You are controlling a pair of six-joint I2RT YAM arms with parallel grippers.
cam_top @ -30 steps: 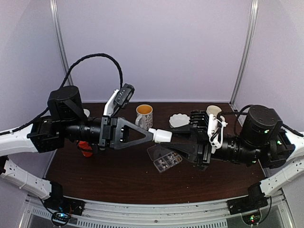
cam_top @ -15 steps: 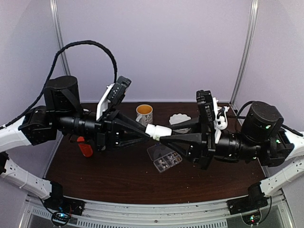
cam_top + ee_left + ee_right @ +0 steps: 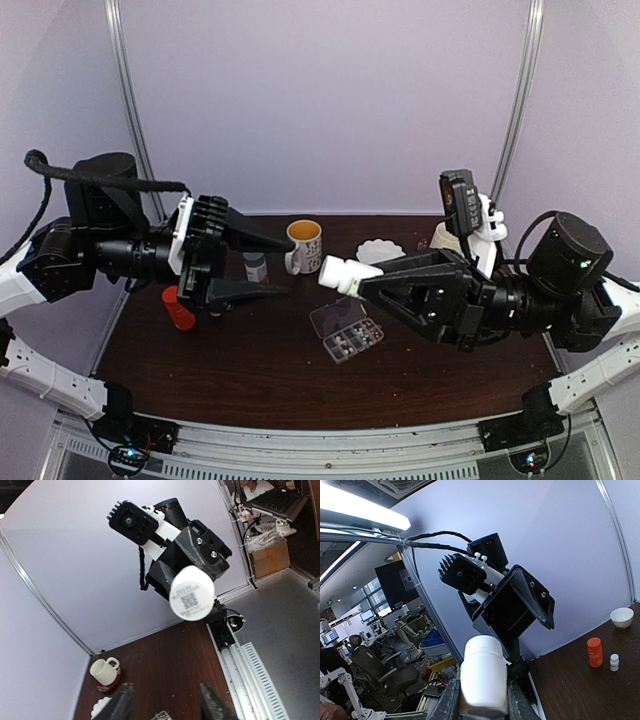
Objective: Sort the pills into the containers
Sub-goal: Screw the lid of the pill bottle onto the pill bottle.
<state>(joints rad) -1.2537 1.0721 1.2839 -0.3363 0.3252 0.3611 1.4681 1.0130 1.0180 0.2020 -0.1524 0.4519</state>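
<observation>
Pill box [image 3: 345, 333] sits on the table [image 3: 250, 370], just right of centre, with pills [image 3: 343, 346] in its compartments. Mug [image 3: 303, 243] is behind it, near the back edge. Dish [image 3: 378, 252] is right of the mug, cup [image 3: 105, 670] further right at the back-right corner. Small bottle [image 3: 256, 267] is left of the mug. Big bottle [image 3: 178, 309] is further left and nearer, bowl [image 3: 622, 617] behind them at back left. Raised bottle [image 3: 339, 273] is off the table, above the mug-to-box gap, in the right gripper [image 3: 358, 283]. Left gripper [image 3: 291, 268] is to its left, apart from it.
</observation>
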